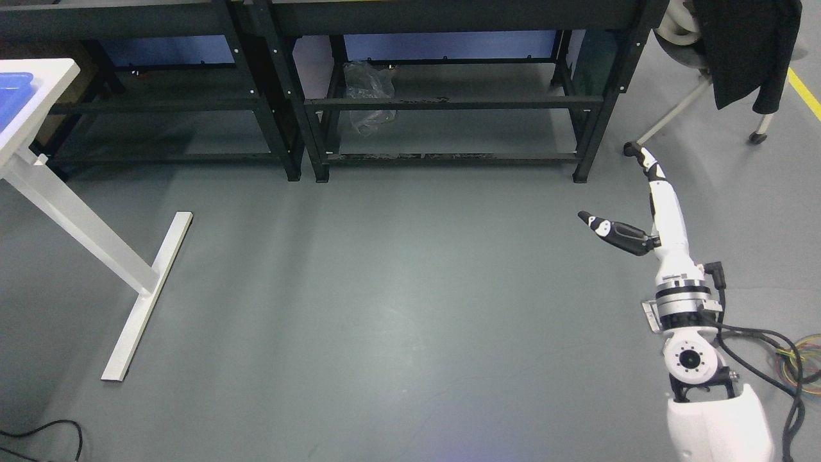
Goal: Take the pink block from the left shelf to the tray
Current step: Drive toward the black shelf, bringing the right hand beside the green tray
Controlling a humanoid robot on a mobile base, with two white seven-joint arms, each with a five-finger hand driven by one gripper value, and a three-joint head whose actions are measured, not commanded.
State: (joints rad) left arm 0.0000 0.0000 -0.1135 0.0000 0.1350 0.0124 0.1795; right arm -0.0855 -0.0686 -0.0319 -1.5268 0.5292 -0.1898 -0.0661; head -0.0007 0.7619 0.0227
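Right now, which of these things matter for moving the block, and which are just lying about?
For the job: right hand, open and empty; blue tray on white table; black shelves. No pink block visible.

Lying about: plastic bag, chair, black coat, cables.

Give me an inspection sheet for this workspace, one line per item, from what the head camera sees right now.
Surface: grey floor, bare.
Job's things: blue tray on white table at upper left; pink block not seen.
Clutter: crumpled plastic bag in black shelf.
Grippers: right robot hand open, holding nothing; left not in view.
Cables: black cables at right; black cord at lower left.
Surroundings: chair with dark jacket, upper right.
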